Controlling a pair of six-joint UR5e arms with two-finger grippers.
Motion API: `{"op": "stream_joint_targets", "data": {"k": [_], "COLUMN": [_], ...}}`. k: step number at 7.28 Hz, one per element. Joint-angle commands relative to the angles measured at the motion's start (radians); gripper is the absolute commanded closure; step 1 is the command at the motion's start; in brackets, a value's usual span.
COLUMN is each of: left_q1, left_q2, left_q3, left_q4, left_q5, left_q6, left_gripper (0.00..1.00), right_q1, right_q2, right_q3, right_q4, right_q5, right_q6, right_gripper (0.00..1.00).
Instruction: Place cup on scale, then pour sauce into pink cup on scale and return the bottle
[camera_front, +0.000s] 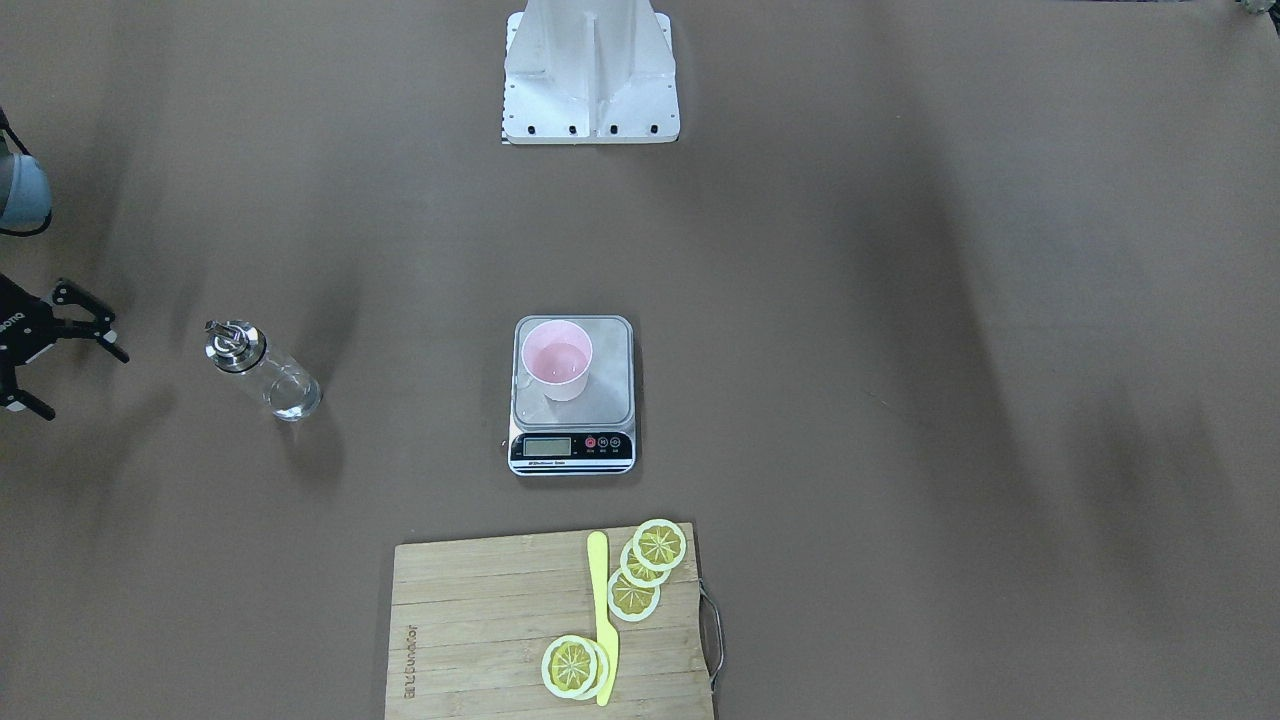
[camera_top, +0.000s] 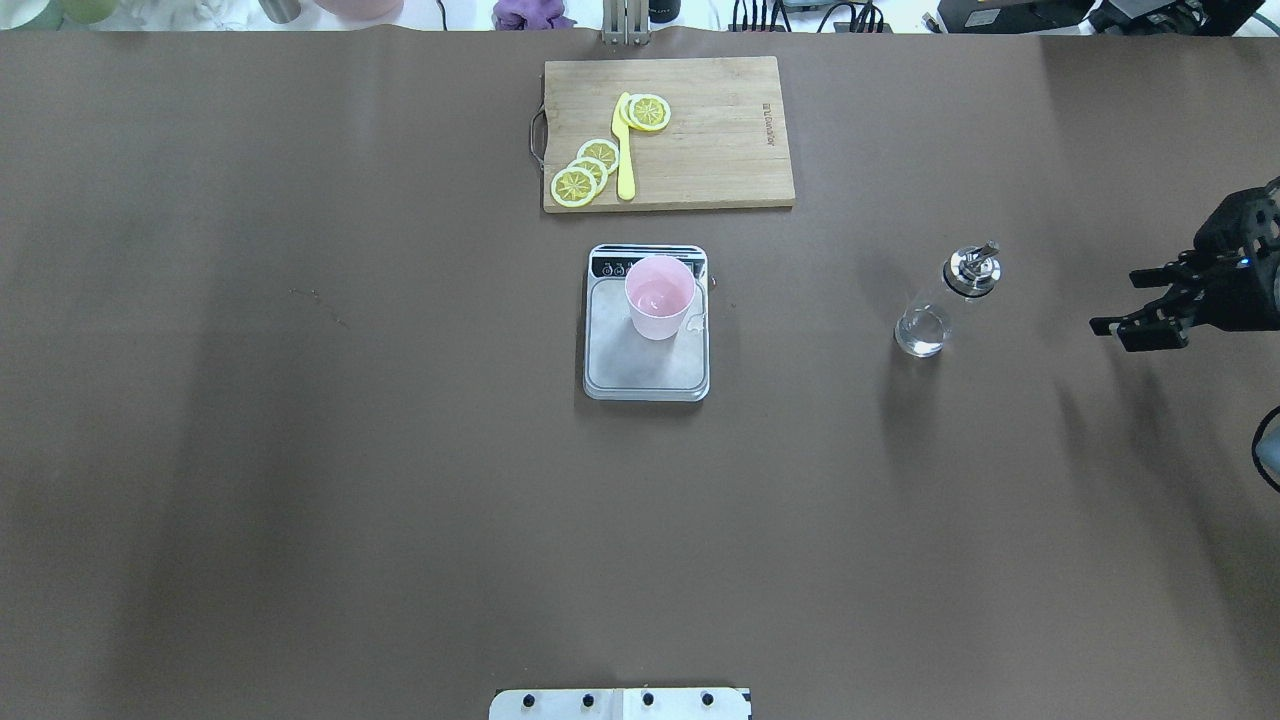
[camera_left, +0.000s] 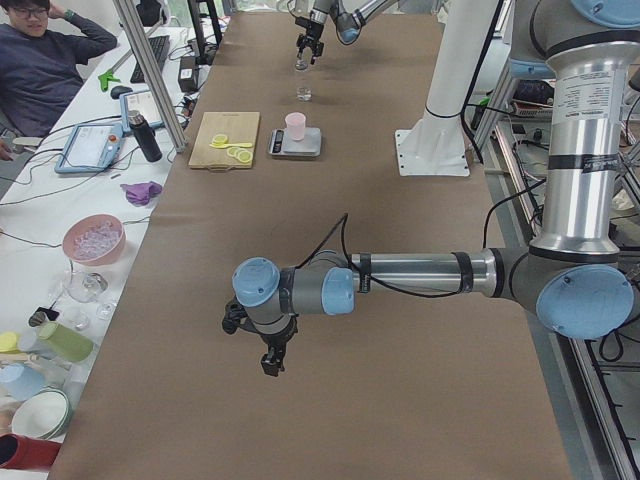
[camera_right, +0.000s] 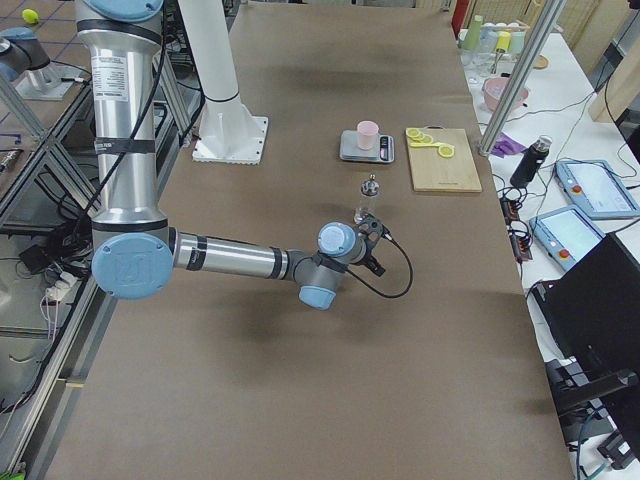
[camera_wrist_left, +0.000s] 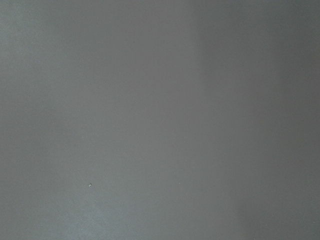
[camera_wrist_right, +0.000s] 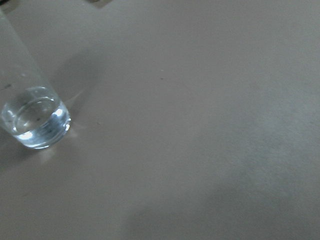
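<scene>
A: Starting at the left, where is the left claw (camera_left: 268, 360)?

B: Only the side view from the robot's left end shows it. It hangs low over bare desk (camera_left: 400, 400), well apart from everything. I cannot tell from there whether its fingers are apart or together. Its own wrist camera sees nothing but brown desk.

A: And the middle?

B: The scale (camera_top: 647, 365) sits mid-desk, just on the robot's side of the cutting board (camera_top: 720, 150). The cup (camera_top: 659, 297) stands upright on its platform, toward the display end. So the first step reads as done.

A: Has the pouring happened?

B: I judge so. The front-facing view looks down into the cup and catches a pale glint that looks like a little sauce (camera_front: 556, 360) at the bottom. The overhead view hardly shows it, and the display is too small to read.

A: Further right?

B: The bottle (camera_top: 945, 300) stands upright on the desk, well apart from the scale, with nothing gripping it. The right wrist, front and overhead views show clear liquid in its base.

A: And the right claw (camera_top: 1120, 300)?

B: It is at the right edge, near the bottle but not touching it, with fingers spread and holding nothing.

A: So what's left?

B: Little, by my reading: the cup is placed, the sauce poured and the bottle set down. At most the arm parks itself.
</scene>
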Motion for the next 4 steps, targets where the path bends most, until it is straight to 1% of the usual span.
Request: {"op": "stream_joint_targets", "data": {"k": [1, 2, 3, 4], "left_q1": [0.001, 0.000, 0.001, 0.001], "left_q2": [0.001, 0.001, 0.002, 0.001], "left_q3": [0.003, 0.006, 0.007, 0.010], "left_q4": [0.000, 0.000, 0.000, 0.000], "left_q5": [0.000, -0.002, -0.002, -0.002], "left_q6": [0.002, 0.000, 0.002, 0.002], "left_gripper": [0.02, 0.02, 0.02, 0.02], "right_q1": [0.135, 0.222, 0.294, 0.330], "right_q2": [-0.031, -0.031, -0.021, -0.004], "right_q3": [-0.005, -0.002, 0.010, 0.016], "right_q4": [-0.185, -0.326, -0.461, -0.570], "right_q5": [0.038, 0.095, 0.113, 0.124], "right_q6": [0.022, 0.024, 0.021, 0.022], "right_gripper": [0.00, 0.00, 0.00, 0.00]}}
